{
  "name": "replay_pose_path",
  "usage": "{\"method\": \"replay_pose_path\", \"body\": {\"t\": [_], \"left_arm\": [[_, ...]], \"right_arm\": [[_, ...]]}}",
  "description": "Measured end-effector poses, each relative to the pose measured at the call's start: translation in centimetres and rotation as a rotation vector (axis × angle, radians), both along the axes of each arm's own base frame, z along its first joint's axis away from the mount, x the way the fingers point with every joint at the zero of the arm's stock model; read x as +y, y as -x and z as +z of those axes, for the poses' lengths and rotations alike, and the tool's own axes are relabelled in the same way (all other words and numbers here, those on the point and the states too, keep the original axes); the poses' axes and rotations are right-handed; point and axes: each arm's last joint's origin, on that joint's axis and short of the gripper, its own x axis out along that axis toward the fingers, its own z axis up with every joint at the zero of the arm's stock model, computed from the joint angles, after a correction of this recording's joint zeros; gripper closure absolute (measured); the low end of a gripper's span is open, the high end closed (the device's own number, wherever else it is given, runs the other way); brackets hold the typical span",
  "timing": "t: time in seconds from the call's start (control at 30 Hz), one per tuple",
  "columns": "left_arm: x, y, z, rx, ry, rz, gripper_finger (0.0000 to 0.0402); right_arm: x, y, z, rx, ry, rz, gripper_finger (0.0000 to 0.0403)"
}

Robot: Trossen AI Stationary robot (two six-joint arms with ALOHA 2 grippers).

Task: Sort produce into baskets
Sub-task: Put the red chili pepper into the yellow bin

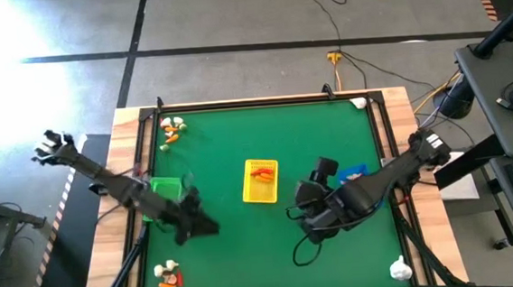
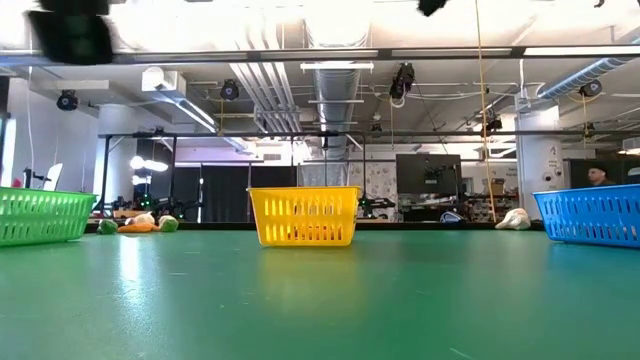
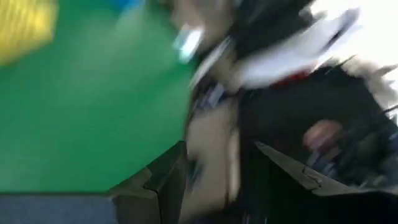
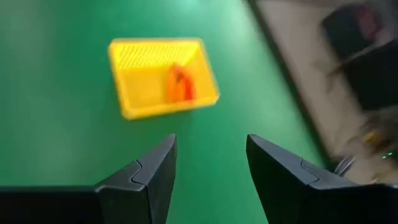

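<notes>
Three baskets stand on the green table: a green one (image 1: 162,186) at the left, a yellow one (image 1: 261,181) in the middle with orange pieces (image 4: 178,86) in it, and a blue one (image 1: 356,170) at the right, half hidden under my right arm. Produce lies in small heaps at the far left (image 1: 172,131) and near left (image 1: 168,275). White pieces lie at the far right (image 1: 359,103) and near right (image 1: 399,266) corners. My left gripper (image 1: 204,225) hovers open by the green basket's near right corner. My right gripper (image 4: 211,162) hovers open near-right of the yellow basket, holding nothing.
A raised black frame (image 1: 263,101) runs along the table's edges. Bare green table (image 1: 246,253) lies between the two grippers and along the near edge. In the low view the three baskets (image 2: 303,215) stand in a row at the far side.
</notes>
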Motion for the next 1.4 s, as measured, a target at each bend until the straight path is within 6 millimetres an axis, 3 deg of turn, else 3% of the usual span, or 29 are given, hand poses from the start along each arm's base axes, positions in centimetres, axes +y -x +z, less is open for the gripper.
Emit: {"method": "replay_pose_path", "body": {"t": [0.23, 0.43, 0.7, 0.9, 1.17, 1.4], "left_arm": [[-5.1, 0.9, -0.1, 0.688, -0.103, -0.101, 0.0243], [-8.4, 1.1, -1.4, 1.011, -0.232, -0.186, 0.0243], [-11.4, -1.0, -5.9, 1.244, -0.175, -0.133, 0.0243], [-13.2, -2.7, -7.7, 1.314, -0.132, -0.004, 0.0243], [-12.2, -2.6, -10.8, 1.431, -0.142, 0.174, 0.0243], [-11.3, -1.8, -10.6, 1.464, -0.091, 0.249, 0.0243]], "right_arm": [[0.8, 1.3, 0.8, -0.034, -0.102, -0.017, 0.0222], [2.5, 2.0, 0.7, -0.037, -0.096, 0.034, 0.0221], [3.1, 2.3, 0.4, -0.020, -0.099, 0.051, 0.0231], [2.7, 2.3, 0.6, 0.005, -0.072, 0.082, 0.0239], [1.1, 1.4, 0.7, 0.037, -0.039, 0.088, 0.0246], [0.3, 1.0, 0.6, 0.066, -0.053, 0.089, 0.0248]]}}
